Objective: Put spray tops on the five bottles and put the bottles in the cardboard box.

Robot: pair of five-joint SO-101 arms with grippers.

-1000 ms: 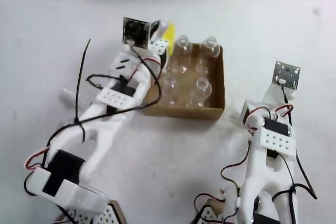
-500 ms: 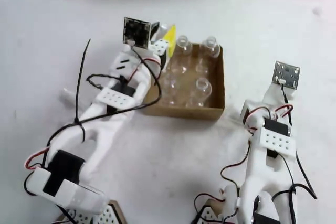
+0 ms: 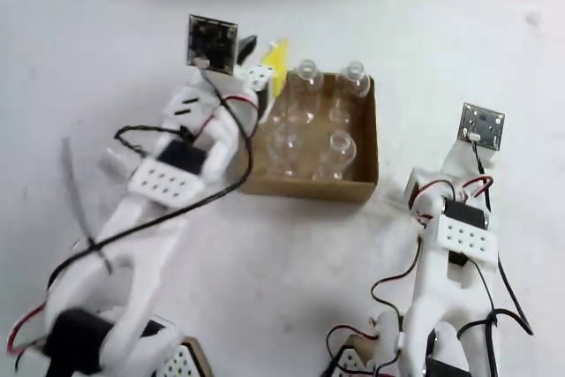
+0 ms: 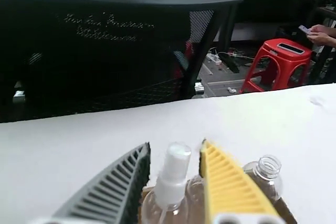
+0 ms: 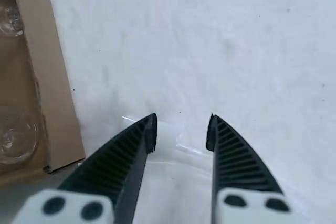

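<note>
The left gripper [image 4: 175, 147] is spread open and grips nothing, its grey and yellow jaws either side of a spray top [image 4: 172, 176] on a bottle [image 4: 156, 209] in the cardboard box [image 3: 309, 188]. The right gripper [image 5: 181, 129], open too, hangs over a clear plastic piece [image 5: 176, 140] on the table [image 5: 220, 35], just beside the box.

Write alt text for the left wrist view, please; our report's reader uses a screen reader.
A white spray top on a clear bottle stands between the left gripper's open grey and yellow fingers. A second, uncapped bottle stands beside the yellow finger, with white table and a black mesh chair beyond.
</note>
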